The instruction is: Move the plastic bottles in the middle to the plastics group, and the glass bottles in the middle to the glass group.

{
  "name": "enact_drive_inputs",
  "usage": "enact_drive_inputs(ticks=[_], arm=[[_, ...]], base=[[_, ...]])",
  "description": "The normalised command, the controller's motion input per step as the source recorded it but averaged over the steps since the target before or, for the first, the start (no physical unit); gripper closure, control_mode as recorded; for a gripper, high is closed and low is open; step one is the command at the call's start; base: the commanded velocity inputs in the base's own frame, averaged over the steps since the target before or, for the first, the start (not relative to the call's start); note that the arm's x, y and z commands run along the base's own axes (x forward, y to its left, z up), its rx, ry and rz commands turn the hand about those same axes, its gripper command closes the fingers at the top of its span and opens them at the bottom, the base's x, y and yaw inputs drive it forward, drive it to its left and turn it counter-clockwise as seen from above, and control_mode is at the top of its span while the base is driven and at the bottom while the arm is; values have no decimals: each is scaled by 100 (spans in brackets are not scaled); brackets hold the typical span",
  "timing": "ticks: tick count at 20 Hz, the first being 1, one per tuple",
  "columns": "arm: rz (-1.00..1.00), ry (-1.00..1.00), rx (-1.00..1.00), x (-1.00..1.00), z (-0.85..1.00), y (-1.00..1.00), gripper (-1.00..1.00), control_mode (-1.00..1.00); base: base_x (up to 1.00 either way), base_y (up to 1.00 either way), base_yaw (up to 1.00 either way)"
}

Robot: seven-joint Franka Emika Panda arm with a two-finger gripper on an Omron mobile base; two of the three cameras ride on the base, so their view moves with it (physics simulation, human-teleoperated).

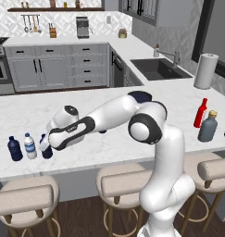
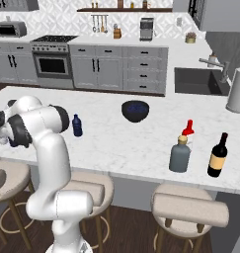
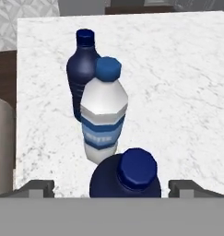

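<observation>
My gripper (image 3: 112,188) is open, its fingertips (image 3: 39,187) standing apart on either side of a dark navy plastic bottle (image 3: 127,177) upright on the counter, with a gap on both sides. Just beyond that bottle stand the plastics group's clear blue-labelled bottle (image 3: 104,115) and another navy bottle (image 3: 83,69). In the left base view the three stand in a row at the counter's left: navy (image 1: 14,148), clear (image 1: 30,146), and the navy one (image 1: 46,149) at my gripper (image 1: 45,144). A further navy bottle (image 2: 77,125) stands mid-counter. The grey glass bottle (image 1: 208,126) stands beside the red bottle (image 1: 201,112) and a dark bottle (image 2: 218,155).
A dark bowl (image 2: 135,110) sits mid-counter towards the far side. A paper towel roll (image 1: 206,70) stands by the sink (image 1: 159,68). Stools (image 1: 123,184) line the near counter edge (image 1: 86,167). My arm stretches left across the counter.
</observation>
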Motion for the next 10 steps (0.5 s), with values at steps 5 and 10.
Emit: enact_drive_inputs(ticks=[5,10], arm=[[0,0,5,-13,50,-12,-100,-100],[-1,0,0,-20,53,-32,-100,-100]], base=[[0,0,0],[0,0,0]])
